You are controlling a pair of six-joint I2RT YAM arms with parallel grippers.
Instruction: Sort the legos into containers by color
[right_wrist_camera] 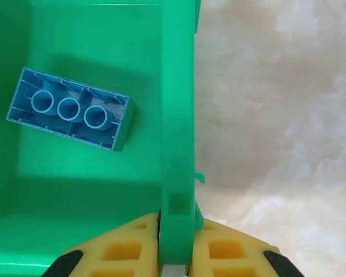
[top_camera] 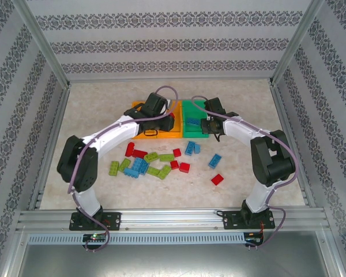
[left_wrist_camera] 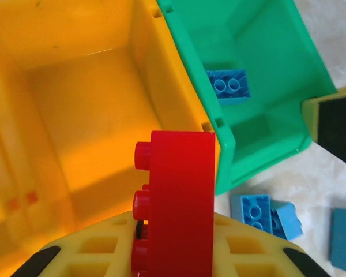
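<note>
Left gripper [left_wrist_camera: 173, 249] pinches a red brick [left_wrist_camera: 181, 196] above the orange bin [left_wrist_camera: 75, 115]. Right gripper [right_wrist_camera: 176, 234] is clamped on the right wall of the green bin [right_wrist_camera: 177, 115], with a blue brick [right_wrist_camera: 69, 109] inside.

Table [top_camera: 259, 109]: everything rests on it.
Row of bins [top_camera: 174, 128]: far middle of the table, side by side.
Right-hand bin [right_wrist_camera: 177, 115]: one brick [right_wrist_camera: 69, 109] lies on its floor, underside up.
Right gripper [right_wrist_camera: 176, 242]: clamped astride a wall of the right-hand bin, one finger inside, one outside.
Left gripper [left_wrist_camera: 176, 248]: over the neighbouring bin [left_wrist_camera: 161, 86] to the left, near the shared wall, with a held brick [left_wrist_camera: 181, 196] on edge between its fingers.
Loose bricks [top_camera: 139, 166]: scattered on the table in front of the bins.
Lone brick [top_camera: 217, 179]: nearer and to the right, apart from the rest.
</note>
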